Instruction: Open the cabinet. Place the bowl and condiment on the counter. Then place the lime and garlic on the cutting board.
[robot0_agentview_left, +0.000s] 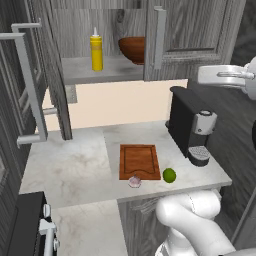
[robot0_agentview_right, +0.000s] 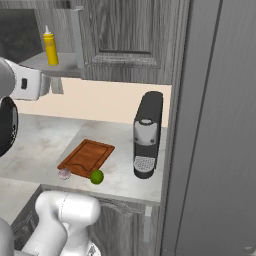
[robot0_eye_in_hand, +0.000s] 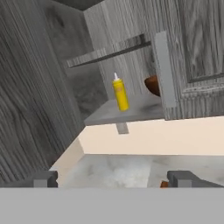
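Counting, we see one condiment (robot0_agentview_left: 96, 50) and one bowl (robot0_agentview_left: 134, 50) in the cabinet (robot0_agentview_left: 200, 30) at upper frame; one lime (robot0_agentview_left: 169, 175), one garlic (robot0_agentview_left: 134, 181) beside the cutting board (robot0_agentview_left: 139, 161) on the tabletop (robot0_agentview_left: 75, 165); claw (robot0_eye_in_hand: 113, 178) fingers apart.

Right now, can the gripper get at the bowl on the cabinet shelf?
Probably not straight on. The open gripper faces the shelf, but the right door is still closed and covers part of the bowl. The condiment stands clear in the open left half.
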